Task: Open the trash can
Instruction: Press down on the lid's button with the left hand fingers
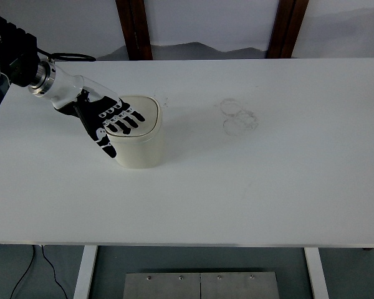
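Observation:
A small cream trash can [143,146] with a rounded square lid [144,116] stands on the white table [268,168], left of centre. My left hand [114,122] reaches in from the upper left and lies over the lid's left half. Its black-and-white fingers [129,119] are spread flat on the lid, with the thumb hanging down the can's left side. The lid looks shut and level. The hand holds nothing. No right arm shows.
Faint ring marks [238,115] stain the table right of the can. Two dark wooden posts [134,28] stand behind the far edge. A metal base plate [201,285] and a cable [47,268] lie below the near edge.

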Controlling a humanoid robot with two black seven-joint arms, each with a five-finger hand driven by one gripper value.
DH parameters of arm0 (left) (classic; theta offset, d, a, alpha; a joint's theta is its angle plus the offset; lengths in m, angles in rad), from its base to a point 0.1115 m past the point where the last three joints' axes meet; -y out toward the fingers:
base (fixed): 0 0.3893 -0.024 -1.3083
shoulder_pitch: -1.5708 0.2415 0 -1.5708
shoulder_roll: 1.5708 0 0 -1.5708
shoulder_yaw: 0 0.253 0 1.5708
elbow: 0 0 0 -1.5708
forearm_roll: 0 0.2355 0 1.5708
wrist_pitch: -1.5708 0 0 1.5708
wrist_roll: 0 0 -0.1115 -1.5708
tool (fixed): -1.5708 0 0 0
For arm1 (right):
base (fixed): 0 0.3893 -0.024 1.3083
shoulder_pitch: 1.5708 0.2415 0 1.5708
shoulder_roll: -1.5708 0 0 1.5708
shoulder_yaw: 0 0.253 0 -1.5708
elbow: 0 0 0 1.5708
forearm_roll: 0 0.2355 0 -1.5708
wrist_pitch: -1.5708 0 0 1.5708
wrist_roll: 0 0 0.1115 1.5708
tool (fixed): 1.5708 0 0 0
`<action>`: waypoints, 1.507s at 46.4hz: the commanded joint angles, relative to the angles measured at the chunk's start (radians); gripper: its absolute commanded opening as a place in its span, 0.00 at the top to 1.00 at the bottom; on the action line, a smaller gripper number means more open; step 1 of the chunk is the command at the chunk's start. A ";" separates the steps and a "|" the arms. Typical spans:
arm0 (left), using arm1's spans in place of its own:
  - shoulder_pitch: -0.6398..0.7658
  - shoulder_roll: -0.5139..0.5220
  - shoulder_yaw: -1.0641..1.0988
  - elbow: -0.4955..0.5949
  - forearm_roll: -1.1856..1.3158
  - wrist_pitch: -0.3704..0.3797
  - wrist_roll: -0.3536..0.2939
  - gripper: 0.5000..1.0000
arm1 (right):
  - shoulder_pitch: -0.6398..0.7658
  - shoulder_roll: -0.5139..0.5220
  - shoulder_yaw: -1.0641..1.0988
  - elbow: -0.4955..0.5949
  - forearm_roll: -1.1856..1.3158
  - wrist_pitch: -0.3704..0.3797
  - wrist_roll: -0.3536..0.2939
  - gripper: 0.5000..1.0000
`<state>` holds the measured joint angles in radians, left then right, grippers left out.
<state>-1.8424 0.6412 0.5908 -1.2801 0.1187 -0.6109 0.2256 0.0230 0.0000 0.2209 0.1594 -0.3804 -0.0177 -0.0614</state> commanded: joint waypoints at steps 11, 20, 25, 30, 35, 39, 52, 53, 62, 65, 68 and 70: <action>0.003 0.002 0.000 0.001 0.002 0.000 0.000 0.00 | 0.000 0.000 0.000 -0.001 0.000 -0.001 0.000 0.01; 0.008 0.002 0.000 -0.001 0.004 0.000 0.000 0.00 | 0.000 0.000 0.000 0.000 0.000 -0.001 0.000 0.01; 0.009 0.002 0.000 0.001 0.004 0.000 0.000 0.00 | 0.000 0.000 0.000 0.000 0.000 -0.001 0.000 0.01; 0.011 0.002 0.000 0.001 0.004 0.000 0.000 0.00 | 0.000 0.000 0.000 -0.001 0.000 -0.001 0.000 0.01; 0.015 0.003 0.000 -0.001 0.004 0.000 0.000 0.00 | 0.000 0.000 0.000 0.000 0.000 0.001 0.000 0.01; 0.015 0.003 0.000 -0.001 0.004 0.000 0.000 0.00 | 0.000 0.000 0.000 0.000 0.000 -0.001 0.000 0.01; 0.018 0.005 0.000 -0.001 0.004 0.000 0.000 0.00 | 0.000 0.000 0.000 0.000 0.000 -0.001 0.000 0.01; 0.018 0.005 0.000 -0.001 0.004 0.000 0.000 0.00 | 0.000 0.000 0.000 0.000 0.000 -0.001 0.000 0.01; 0.023 0.006 0.000 -0.001 0.004 0.000 0.000 0.00 | 0.000 0.000 0.000 0.000 0.000 -0.001 0.000 0.01; 0.022 0.008 0.000 0.001 0.004 0.000 0.000 0.00 | 0.000 0.000 0.000 0.000 0.000 -0.001 0.000 0.01; 0.020 0.011 0.000 0.001 0.004 0.000 0.000 0.00 | 0.000 0.000 0.000 0.000 0.000 -0.001 0.000 0.01; 0.018 0.011 -0.002 0.001 0.004 0.000 0.000 0.00 | 0.000 0.000 0.000 -0.001 0.000 -0.001 0.000 0.01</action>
<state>-1.8208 0.6513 0.5906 -1.2800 0.1227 -0.6109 0.2253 0.0230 0.0000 0.2209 0.1593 -0.3804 -0.0183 -0.0614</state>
